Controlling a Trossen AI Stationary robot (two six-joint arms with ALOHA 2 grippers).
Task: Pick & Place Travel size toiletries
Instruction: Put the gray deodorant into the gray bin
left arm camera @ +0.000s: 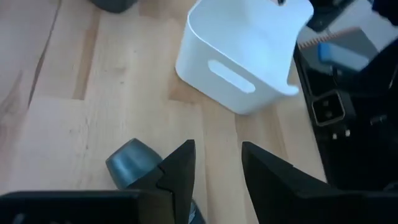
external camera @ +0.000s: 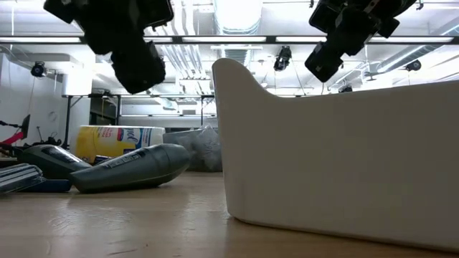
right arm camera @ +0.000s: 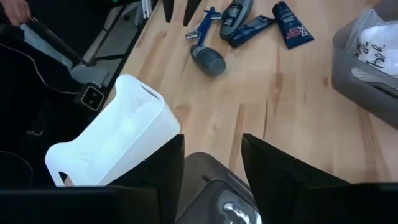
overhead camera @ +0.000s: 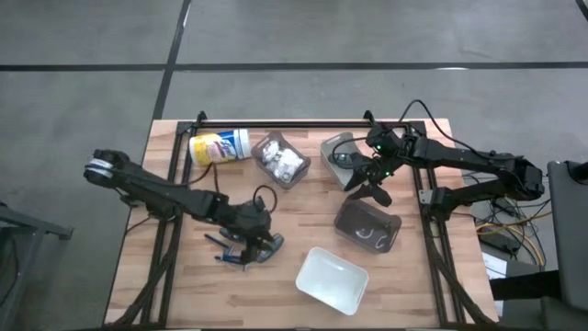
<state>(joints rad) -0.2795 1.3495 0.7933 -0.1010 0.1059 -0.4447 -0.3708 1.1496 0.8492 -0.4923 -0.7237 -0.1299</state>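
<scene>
Just ahead of the left gripper [left arm camera: 214, 168] lies a grey oblong toiletry [left arm camera: 129, 163] — beside one finger, not between them; jaws part-open, holding nothing. Remaining toiletries [overhead camera: 241, 253] cluster under this arm. Right gripper [overhead camera: 366, 184] hovers over the smoky bin [overhead camera: 367, 226], empty — farther off.

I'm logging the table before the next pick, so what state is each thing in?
canister: lying on its side
white bin: upright, empty
clear bin: holding white packets
dark bin: holding a few pale items
loose toiletries: lying on the table
left pincer: open, over the loose toiletries
right pincer: above the dark bin
</scene>
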